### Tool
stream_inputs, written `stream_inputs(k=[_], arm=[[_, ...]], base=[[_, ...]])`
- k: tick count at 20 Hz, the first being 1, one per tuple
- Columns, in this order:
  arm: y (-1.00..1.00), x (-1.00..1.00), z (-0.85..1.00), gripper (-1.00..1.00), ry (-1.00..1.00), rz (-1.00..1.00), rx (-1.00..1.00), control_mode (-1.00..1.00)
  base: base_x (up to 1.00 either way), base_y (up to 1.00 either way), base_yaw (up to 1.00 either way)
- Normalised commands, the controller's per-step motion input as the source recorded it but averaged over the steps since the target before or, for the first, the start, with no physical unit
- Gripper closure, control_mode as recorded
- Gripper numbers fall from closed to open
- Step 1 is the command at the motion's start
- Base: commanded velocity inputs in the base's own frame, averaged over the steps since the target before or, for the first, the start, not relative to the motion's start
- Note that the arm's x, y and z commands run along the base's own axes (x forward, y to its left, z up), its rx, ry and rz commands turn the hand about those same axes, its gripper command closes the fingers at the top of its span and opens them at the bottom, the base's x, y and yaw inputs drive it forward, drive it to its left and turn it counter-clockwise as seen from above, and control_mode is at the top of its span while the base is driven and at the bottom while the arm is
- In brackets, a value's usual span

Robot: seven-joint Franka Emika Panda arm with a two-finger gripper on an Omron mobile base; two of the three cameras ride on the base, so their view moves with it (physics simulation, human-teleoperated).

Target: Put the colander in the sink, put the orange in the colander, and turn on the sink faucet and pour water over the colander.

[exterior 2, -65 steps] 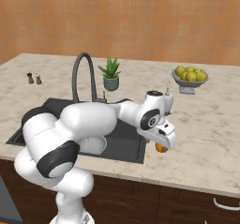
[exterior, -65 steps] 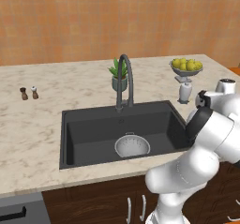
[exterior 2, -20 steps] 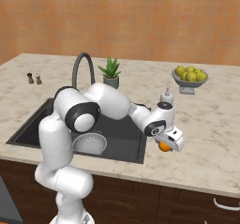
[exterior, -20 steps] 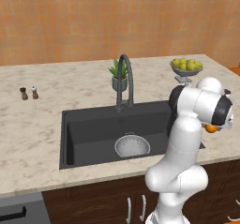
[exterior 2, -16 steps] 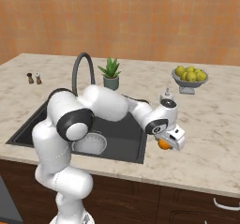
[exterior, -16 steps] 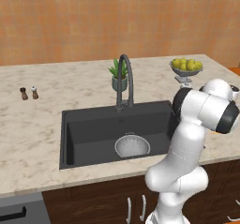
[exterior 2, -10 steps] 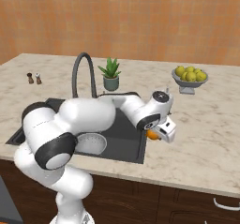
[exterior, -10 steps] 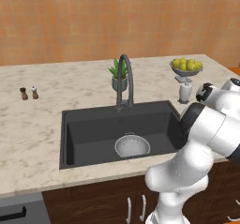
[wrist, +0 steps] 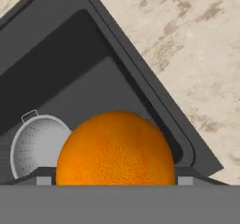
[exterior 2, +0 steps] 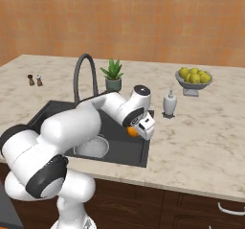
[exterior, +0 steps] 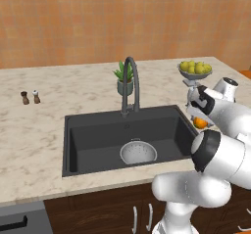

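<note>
Soap bottle (exterior 2: pixel 169 103) beside claw-held orange (wrist: pixel 116 148)

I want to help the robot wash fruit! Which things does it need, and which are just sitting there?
Needed: orange in the gripper, colander, sink, faucet.

Just sitting: fruit bowl, potted plant, soap bottle, two shakers.

no readable text, no labels, no brands, no numbers

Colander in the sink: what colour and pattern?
Silvery-white, dotted with tiny holes; the colander shows best in the hand view.
</note>
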Motion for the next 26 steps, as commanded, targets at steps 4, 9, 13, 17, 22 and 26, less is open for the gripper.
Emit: stream_inputs(k=[4,9,13,17,22,26], arm=[[0.47,0.04,0.00,1.00,0.00,-0.08,0.12,-1.00],[0.50,0.14,-0.11,1.00,0.00,-0.10,0.12,-1.00],[0.71,0.12,-0.34,1.00,0.00,-0.16,0.03,-1.00],[0.59,0.10,-0.46,1.00,0.00,-0.19,0.00,-1.00],[0.15,0.07,-0.45,1.00,0.00,-0.14,0.11,-1.00],[0.09,0.20,-0.32,1.00,0.00,-0.08,0.13,-1.00]], base=[[0.00,0.00,0.00],[0.00,0.00,0.00],[0.00,0.00,0.00],[0.00,0.00,0.00],[0.00,0.00,0.00],[0.00,0.00,0.00]])
